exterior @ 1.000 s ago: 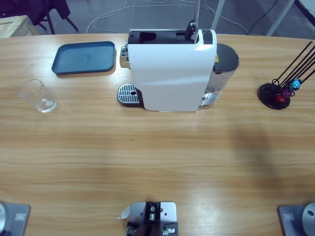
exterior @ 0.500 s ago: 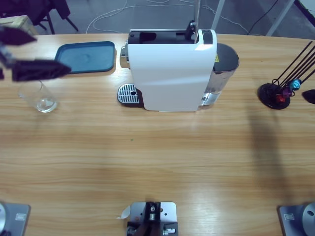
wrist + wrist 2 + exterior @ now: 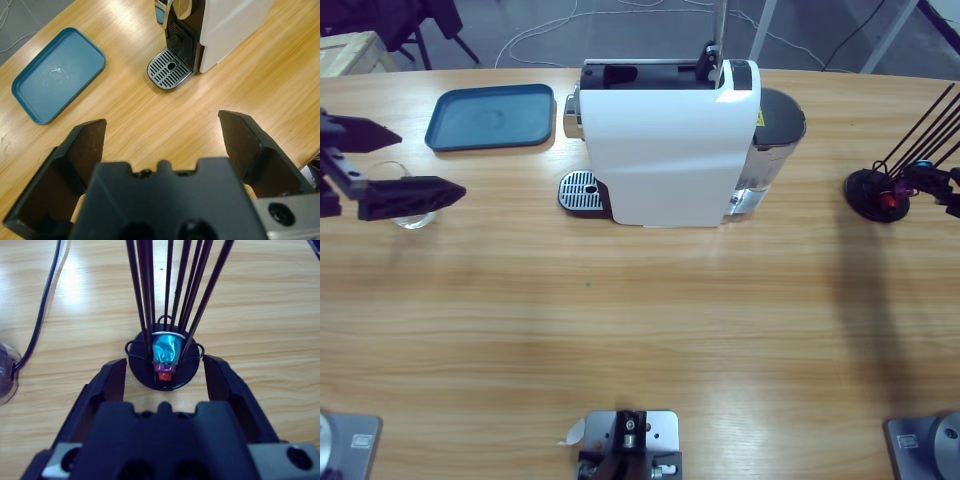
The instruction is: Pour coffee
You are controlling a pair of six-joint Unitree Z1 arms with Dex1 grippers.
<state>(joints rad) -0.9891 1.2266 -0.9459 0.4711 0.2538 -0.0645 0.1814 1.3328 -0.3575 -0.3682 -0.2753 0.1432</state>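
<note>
The white coffee machine stands at the back middle of the table, its round drip grate on its left side; the left wrist view shows that grate too. A clear glass sits at the far left, partly covered by my left gripper, which hovers open over it. In the left wrist view the left gripper has its jaws spread wide with nothing between them. My right gripper is open at the right edge. In its wrist view the right gripper faces the capsule rack, which holds a blue capsule.
A blue tray lies at the back left, also in the left wrist view. The black wire capsule rack stands at the right. A dark water tank sits on the machine's right side. A black cable runs left of the rack.
Both grippers have come into the high view. The left one moved down and right over the glass. The right one came in from the right edge to the capsule rack.
</note>
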